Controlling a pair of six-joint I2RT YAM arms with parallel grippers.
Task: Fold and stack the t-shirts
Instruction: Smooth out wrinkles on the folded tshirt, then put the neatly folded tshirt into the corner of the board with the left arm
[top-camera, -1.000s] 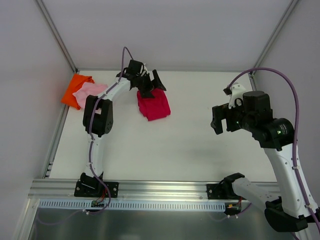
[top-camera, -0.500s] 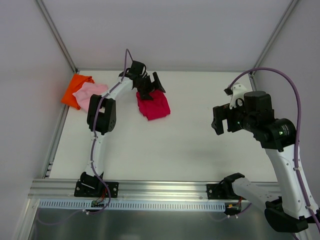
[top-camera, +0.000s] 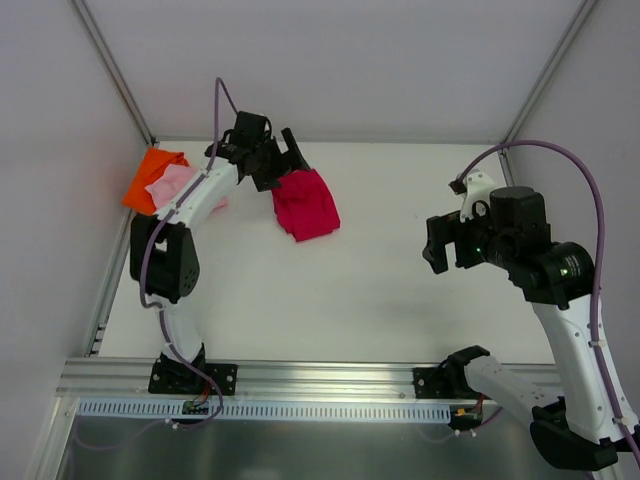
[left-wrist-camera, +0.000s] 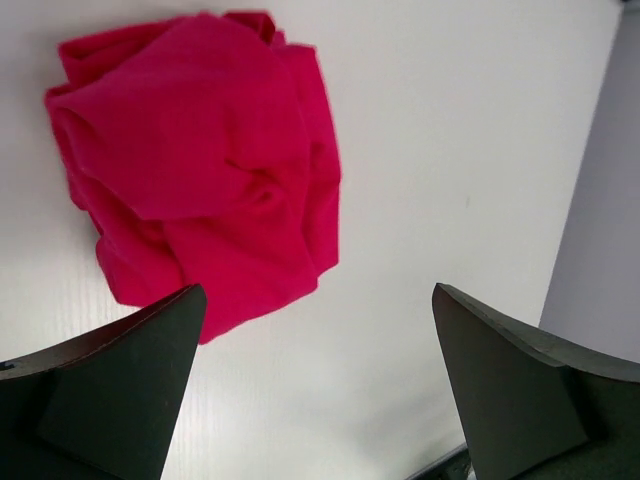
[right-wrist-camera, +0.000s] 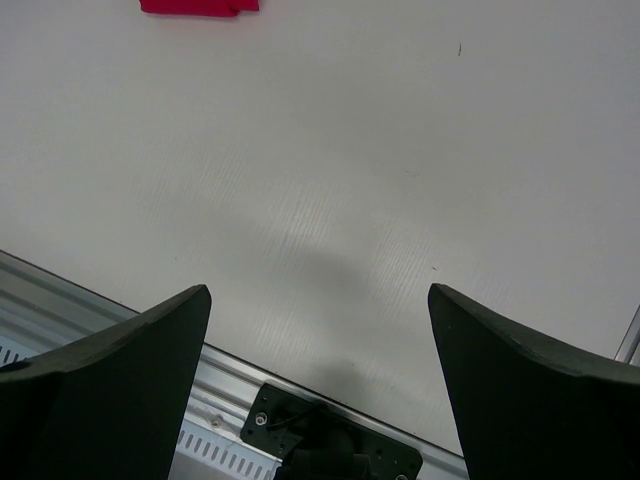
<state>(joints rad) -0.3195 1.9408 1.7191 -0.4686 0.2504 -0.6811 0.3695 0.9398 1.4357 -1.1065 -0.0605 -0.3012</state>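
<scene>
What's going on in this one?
The left tool hangs open at the far edge of the loosely bundled crimson shirt, holding nothing. The right tool is open too, above bare table on the right. The pink shirt lies on the orange shirt in the far-left corner.
</scene>
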